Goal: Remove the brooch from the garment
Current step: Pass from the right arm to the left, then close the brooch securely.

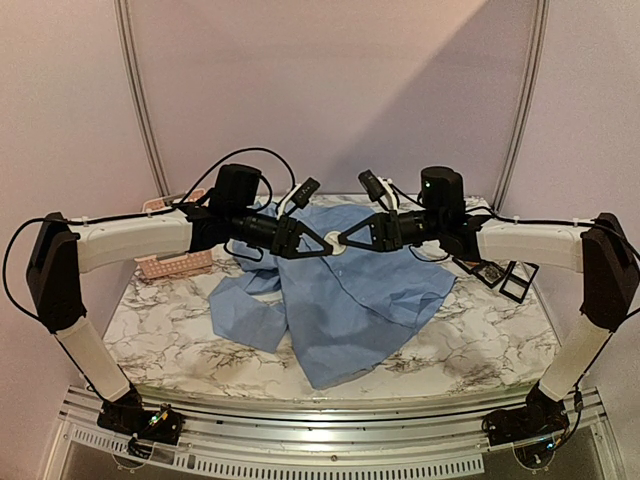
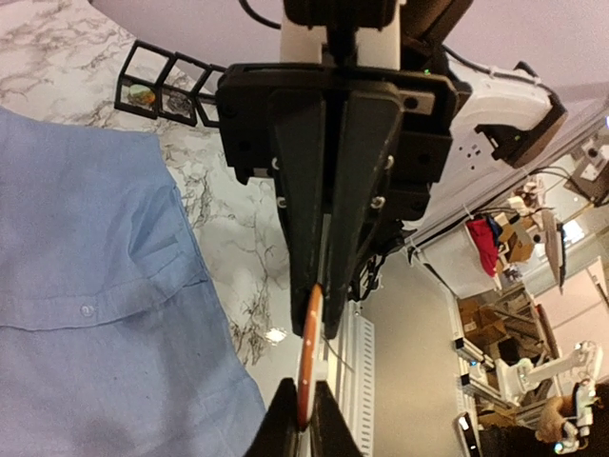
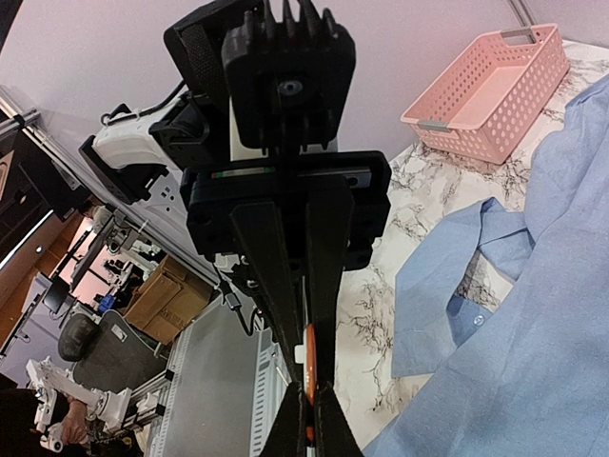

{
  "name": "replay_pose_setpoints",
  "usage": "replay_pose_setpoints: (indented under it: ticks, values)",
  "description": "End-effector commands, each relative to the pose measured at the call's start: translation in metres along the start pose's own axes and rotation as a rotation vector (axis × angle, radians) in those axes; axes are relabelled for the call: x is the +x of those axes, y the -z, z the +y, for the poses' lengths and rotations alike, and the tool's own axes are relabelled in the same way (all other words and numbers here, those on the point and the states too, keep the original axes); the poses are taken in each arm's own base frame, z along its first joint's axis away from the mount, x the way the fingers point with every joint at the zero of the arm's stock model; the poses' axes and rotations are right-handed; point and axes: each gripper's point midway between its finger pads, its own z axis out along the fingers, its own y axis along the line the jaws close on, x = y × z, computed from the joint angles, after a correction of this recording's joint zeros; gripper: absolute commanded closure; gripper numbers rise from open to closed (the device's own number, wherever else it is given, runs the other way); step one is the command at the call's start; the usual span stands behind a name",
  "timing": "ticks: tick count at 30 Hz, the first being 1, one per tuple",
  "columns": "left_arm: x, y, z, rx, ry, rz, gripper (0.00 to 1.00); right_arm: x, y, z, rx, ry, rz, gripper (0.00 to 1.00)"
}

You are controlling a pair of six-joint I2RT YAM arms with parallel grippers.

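The left gripper [image 2: 304, 436] is clenched on the lower rim of the brooch [image 2: 307, 357], a thin orange disc seen edge-on, its two fingers pressed flat against either face. The right gripper [image 3: 309, 433] meets it tip to tip from the other side and is likewise clamped on the opposite rim. The brooch therefore spans the short gap between the two sets of fingertips, held by both at once.

Both grippers are up in the air over the far middle of the table [image 1: 170, 330], above the collar end of the shirt [image 1: 340, 300]. In the wrist views the disc is apart from the cloth. From above I cannot tell whether anything links the two.

The shirt lies crumpled across the middle of the marbled top, with one flap reaching toward the near edge and a sleeve trailing toward the left.

Count: two grippers, one brooch, one light blue shirt. One pink basket [image 3: 495, 133] sits at the far left corner, partly behind the left arm. One strip of black frames [image 1: 505, 278] lies by the right edge; its cells are too small to count.
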Motion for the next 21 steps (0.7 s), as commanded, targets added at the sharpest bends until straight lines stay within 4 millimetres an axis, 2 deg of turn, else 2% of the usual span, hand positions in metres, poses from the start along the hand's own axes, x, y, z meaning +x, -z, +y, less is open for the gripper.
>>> replay_pose_setpoints:
  ticks: [1, 4, 6, 11, 15, 21]
  values:
    - [0.002, -0.0048, -0.0036, 0.025, -0.005, 0.008, 0.99, -0.0012, -0.0048, 0.0013, -0.012, 0.012, 0.012, 1.0]
    - [0.0026, -0.0048, -0.0036, 0.025, -0.004, 0.009, 1.0, -0.0014, -0.0046, 0.0011, -0.013, 0.01, 0.012, 1.0]
    - [0.0024, -0.0046, -0.004, 0.026, -0.005, 0.008, 1.0, -0.0012, -0.0046, 0.001, -0.012, 0.01, 0.012, 0.95]
    - [0.0027, -0.0046, -0.0004, 0.016, 0.002, 0.007, 1.0, -0.0005, -0.0034, 0.0041, -0.02, 0.019, 0.012, 0.67]
    - [0.0011, -0.0026, 0.0009, 0.013, 0.007, 0.002, 1.0, 0.0012, -0.0021, 0.0079, -0.027, 0.029, 0.013, 0.54]
    - [-0.0044, -0.0027, -0.0021, 0.033, -0.009, -0.02, 1.0, 0.0058, -0.0046, 0.0084, -0.029, 0.028, 0.024, 0.49]
